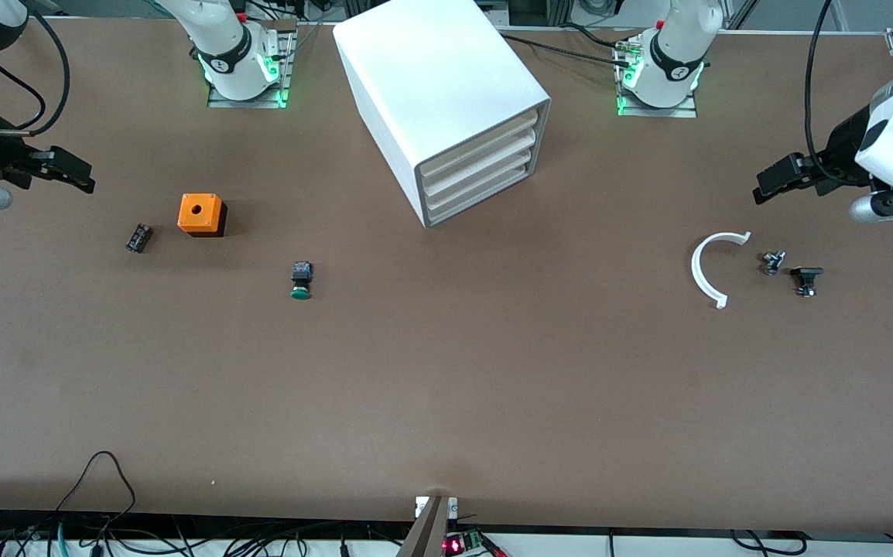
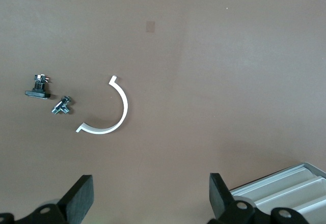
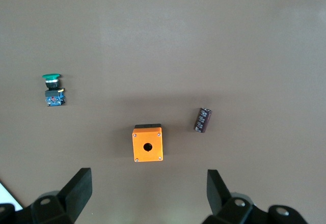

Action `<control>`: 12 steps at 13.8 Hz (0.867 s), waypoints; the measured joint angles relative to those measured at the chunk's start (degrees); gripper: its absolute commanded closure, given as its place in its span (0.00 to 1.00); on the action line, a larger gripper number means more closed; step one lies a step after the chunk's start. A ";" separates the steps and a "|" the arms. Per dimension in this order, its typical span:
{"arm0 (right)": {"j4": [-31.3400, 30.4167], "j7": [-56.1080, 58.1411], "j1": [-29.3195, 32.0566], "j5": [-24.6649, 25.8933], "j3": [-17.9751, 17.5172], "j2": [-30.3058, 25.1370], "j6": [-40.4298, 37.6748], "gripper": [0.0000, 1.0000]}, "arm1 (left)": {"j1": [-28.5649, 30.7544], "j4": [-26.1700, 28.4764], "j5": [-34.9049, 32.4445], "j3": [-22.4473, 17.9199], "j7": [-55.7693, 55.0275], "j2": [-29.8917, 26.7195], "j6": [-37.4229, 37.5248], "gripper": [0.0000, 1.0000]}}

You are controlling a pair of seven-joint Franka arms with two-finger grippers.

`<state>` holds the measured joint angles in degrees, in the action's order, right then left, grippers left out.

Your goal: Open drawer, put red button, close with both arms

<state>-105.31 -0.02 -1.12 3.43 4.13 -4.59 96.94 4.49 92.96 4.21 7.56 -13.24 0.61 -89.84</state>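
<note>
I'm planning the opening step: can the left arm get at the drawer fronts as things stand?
Probably yes. The drawer fronts face the left arm's end of the table; the open left gripper hangs there near the white arc, nothing standing between.

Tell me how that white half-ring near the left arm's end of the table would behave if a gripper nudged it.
The white half-ring lies flat on the table, so it would probably slide or spin, not roll. It looks thin and light, and its open ends may flex if squeezed.
</note>
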 measured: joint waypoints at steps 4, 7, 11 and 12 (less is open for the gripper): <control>0.00 -0.02 0.00 0.00 0.05 -0.01 0.00 0.00 | -0.89 0.00 0.00 -0.43 0.07 0.61 0.02 0.00; 0.00 -0.02 -0.01 0.00 0.05 -0.03 0.14 0.00 | -3.34 -0.01 0.00 -2.99 0.07 0.61 0.06 0.00; 0.00 -0.02 0.00 0.00 0.05 -0.04 0.21 0.00 | -4.91 0.00 0.00 -4.74 0.09 0.61 0.60 0.00; 0.00 -0.02 -0.01 0.00 0.05 -0.04 0.21 0.00 | -4.95 0.00 0.00 -4.73 0.10 0.61 0.64 0.00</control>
<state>-105.30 -0.04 -1.13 3.43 4.18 -4.63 97.15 -0.46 92.95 4.21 2.82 -13.14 1.22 -89.20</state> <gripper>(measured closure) 0.000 0.000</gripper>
